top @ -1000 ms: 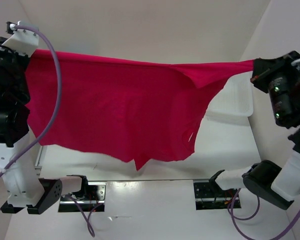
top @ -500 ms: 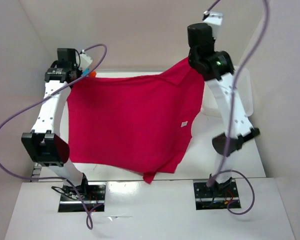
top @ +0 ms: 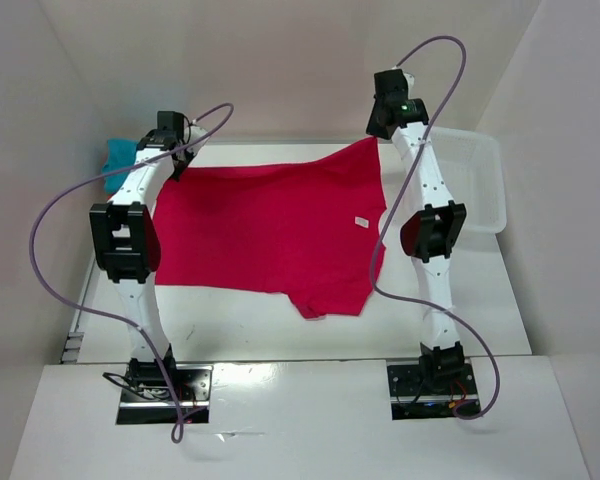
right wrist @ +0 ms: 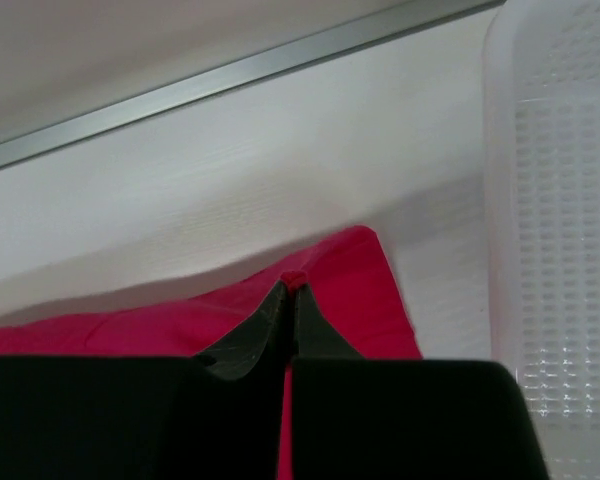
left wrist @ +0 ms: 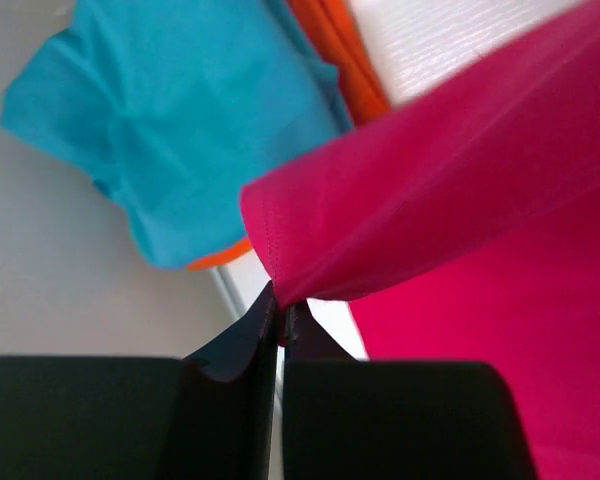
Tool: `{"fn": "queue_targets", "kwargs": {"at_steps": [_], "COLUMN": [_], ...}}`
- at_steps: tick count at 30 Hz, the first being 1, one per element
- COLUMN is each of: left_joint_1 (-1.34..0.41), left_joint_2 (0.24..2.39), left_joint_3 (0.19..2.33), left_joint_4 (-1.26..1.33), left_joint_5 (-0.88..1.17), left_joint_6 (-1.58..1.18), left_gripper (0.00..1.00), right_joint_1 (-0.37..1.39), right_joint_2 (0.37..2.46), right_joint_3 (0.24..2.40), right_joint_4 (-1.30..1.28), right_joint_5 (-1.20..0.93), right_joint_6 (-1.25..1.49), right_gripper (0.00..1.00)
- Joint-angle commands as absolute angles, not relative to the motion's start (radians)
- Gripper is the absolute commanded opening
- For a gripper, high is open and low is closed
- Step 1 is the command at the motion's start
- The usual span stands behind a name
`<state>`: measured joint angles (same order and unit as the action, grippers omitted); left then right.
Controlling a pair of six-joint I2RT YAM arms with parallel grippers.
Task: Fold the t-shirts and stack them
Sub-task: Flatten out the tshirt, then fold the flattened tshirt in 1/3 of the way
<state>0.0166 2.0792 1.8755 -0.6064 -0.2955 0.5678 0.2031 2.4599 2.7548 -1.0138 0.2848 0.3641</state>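
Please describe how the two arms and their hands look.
Both the left arm and right arm have white links with black joint housings. A lilac cable loops along each. The left hand and right hand are black and taper to thin tips. A small green light glows near the right wrist.

My fingers (left wrist: 235, 355) are matt black plastic; the pink-red shirt (top: 270, 225), teal shirt (left wrist: 160, 130) and orange shirt (left wrist: 330, 50) are soft matt cloth. The basket (right wrist: 555, 250) is glossy white plastic mesh.
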Motion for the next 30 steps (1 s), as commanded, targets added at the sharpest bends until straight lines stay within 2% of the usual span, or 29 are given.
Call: {"fn": "queue_targets", "kwargs": {"at_steps": [1,5,15,18,22,25,30], "left_joint_1": [0.023,0.034,0.044,0.054,0.054,0.054,0.054], "left_joint_2": [2.114,2.134,2.085,2.095,2.114,2.114,2.114], "left_joint_3": [1.968,1.993,1.697,1.658,1.649,1.649,1.608], "left_joint_4": [-0.525,-0.506,-0.328,-0.302,-0.302,-0.311,-0.333], "left_joint_5": [-0.290,-0.314,-0.451,-0.474,-0.485,-0.494,-0.503], "left_joint_6": [0.537,0.555,0.758,0.782,0.782,0.791,0.810], "left_gripper": [0.00,0.00,0.00,0.00,0.00,0.00,0.00], "right_joint_1": [0.195,0.206,0.238,0.247,0.247,0.247,0.273], "right_joint_2": [2.414,2.387,2.257,2.188,2.022,1.934,1.921], "right_joint_3": [2.833,2.771,2.525,2.384,2.032,1.863,1.749], "right_joint_4": [-0.976,-1.014,-1.144,-1.144,-1.042,-0.973,-0.888], "right_joint_5": [0.206,0.190,0.167,0.167,0.147,0.098,0.003], "right_joint_6": [0.376,0.385,0.436,0.436,0.436,0.446,0.480], "right_gripper": [0.00,0.00,0.00,0.00,0.00,0.00,0.00]}}
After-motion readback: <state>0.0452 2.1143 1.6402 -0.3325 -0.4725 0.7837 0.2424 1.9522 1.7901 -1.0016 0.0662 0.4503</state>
